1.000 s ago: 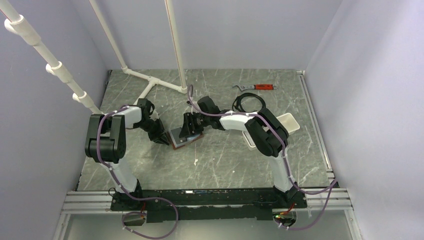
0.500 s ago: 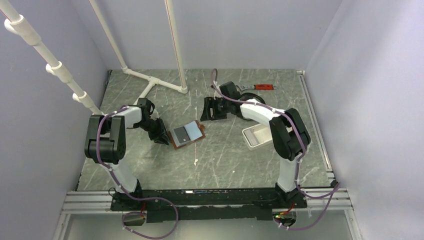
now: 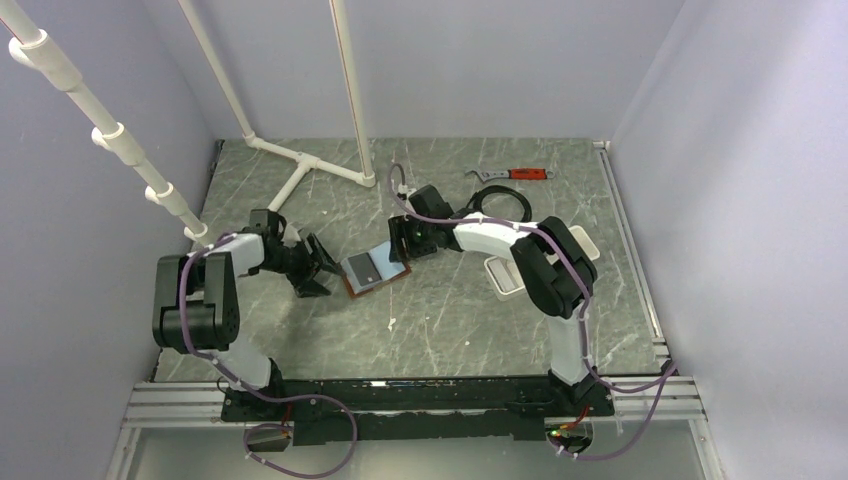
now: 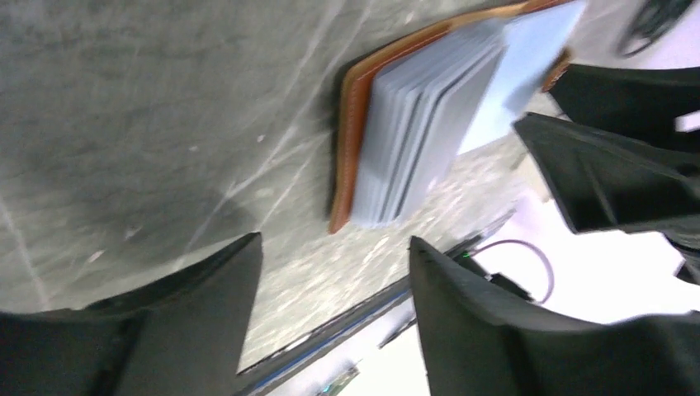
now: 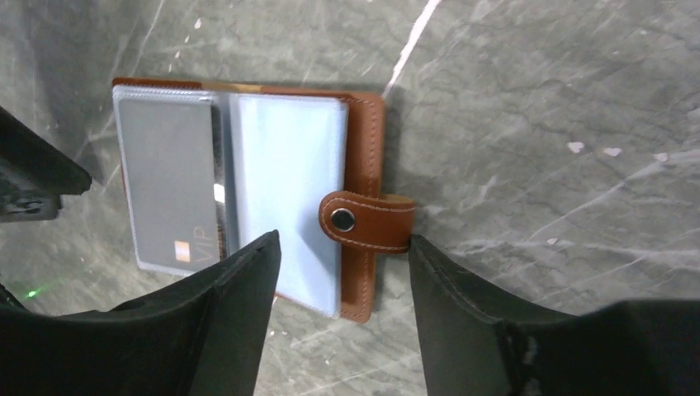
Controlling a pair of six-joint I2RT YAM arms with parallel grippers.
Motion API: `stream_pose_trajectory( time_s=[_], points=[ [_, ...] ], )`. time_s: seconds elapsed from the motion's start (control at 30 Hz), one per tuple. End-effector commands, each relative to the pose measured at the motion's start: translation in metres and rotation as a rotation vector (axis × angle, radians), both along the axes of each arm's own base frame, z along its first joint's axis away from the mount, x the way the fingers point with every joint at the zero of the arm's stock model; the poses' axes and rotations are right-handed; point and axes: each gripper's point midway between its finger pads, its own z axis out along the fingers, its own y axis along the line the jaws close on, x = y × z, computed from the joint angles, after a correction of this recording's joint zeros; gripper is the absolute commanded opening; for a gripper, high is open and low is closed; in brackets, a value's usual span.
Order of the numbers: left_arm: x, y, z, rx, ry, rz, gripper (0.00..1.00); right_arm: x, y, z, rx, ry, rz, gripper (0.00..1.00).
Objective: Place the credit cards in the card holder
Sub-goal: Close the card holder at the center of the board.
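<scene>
Lying open midway between the grey marbled table's (image 3: 450, 320) side edges, the small brown leather card holder (image 3: 374, 268) is being flanked by the left gripper (image 3: 318, 262) and right gripper (image 3: 405, 236), both spread and empty, with one flat grey credit card (image 5: 169, 181) already sleeved and none seen loose.

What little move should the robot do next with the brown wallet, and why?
Probably lower the right tool onto the snap tab and pinch it, ready to fold the card holder shut. A credit card already sits inside it. The right tool is open and empty, and the tab shows right between its fingers in the wrist view.
</scene>
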Motion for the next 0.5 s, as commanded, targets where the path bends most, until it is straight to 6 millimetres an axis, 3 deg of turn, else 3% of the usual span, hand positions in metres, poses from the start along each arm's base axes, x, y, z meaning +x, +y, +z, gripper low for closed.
stream_pose_trajectory(
  time_s=[0.0, 0.13, 0.3, 0.47],
  points=[
    [0.033, -0.020, 0.034, -0.219, -0.194, 0.047, 0.75, 0.013, 0.003, -0.004, 0.056, 0.004, -0.046, 0.58],
    [0.047, -0.030, 0.038, -0.309, -0.215, 0.052, 0.82, 0.009, 0.006, -0.009, 0.078, 0.030, -0.034, 0.54],
    [0.056, -0.046, 0.039, -0.346, -0.221, 0.024, 0.83, 0.003, 0.014, -0.012, 0.118, 0.065, -0.019, 0.50],
    [0.068, -0.051, 0.078, -0.380, -0.317, -0.029, 0.81, -0.006, 0.021, -0.007, 0.181, 0.103, -0.008, 0.47]
  ],
)
